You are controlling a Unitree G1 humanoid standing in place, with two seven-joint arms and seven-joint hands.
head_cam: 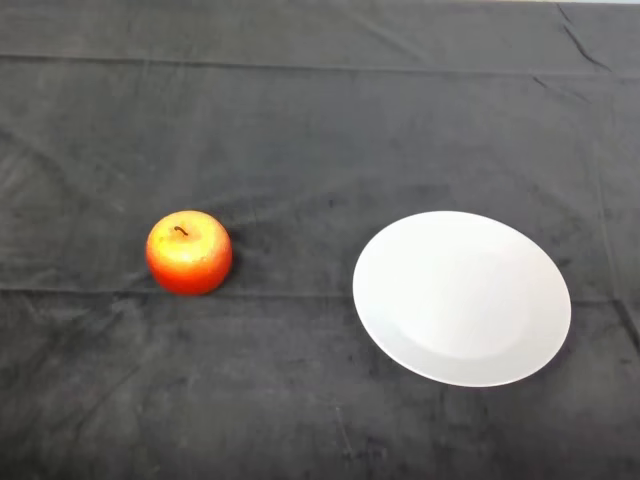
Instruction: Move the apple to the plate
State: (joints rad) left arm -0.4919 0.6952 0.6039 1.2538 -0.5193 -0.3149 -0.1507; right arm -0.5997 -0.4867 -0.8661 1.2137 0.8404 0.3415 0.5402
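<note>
A red and yellow apple (189, 252) stands upright on the dark cloth, left of centre, with its stem up. A white round plate (461, 297) lies on the cloth to the right of the apple, a clear gap between them. Nothing lies on the plate.
The dark cloth (320, 120) covers the whole table and has folds running across it at the back and near the apple's level.
</note>
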